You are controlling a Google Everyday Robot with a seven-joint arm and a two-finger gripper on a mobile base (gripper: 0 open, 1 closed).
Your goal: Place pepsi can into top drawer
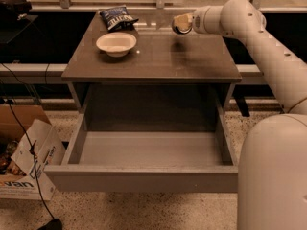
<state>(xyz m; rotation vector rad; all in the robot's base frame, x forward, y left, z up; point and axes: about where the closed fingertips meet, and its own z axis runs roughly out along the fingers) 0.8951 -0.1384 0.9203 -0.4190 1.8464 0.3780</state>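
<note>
The single camera view looked down at a grey cabinet with its top drawer (144,177) pulled fully open toward the camera. The drawer was wide and shallow, with a plain flat front panel and a smooth, light grey floor with nothing in it.

Above it, the dark tabletop (158,63) had a slight sheen. A round, off-white bowl (116,43) sat near its left rear. A crinkled blue-and-white chip bag (116,17) lay just behind the bowl at the back edge.

The robot's smooth white arm (268,47) reached in from the right. Its tool (186,24) hovered over the right rear of the tabletop, clamped on the pepsi can (180,25). The small metal can was tipped so that its round silvery end faced the camera, and little of its dark body showed. It hung clear of the surface, with a soft shadow on the tabletop below it.

The robot's rounded white body (273,176) filled the lower right. An open cardboard box (29,162) stood on the speckled floor at the left.

The grasp looked done and the carry seemed to be starting. The next move called for bringing the can forward past the tabletop's front edge, then down into the open drawer, before letting go. The can's hard, slick, cylindrical wall could roll if released on its side.
</note>
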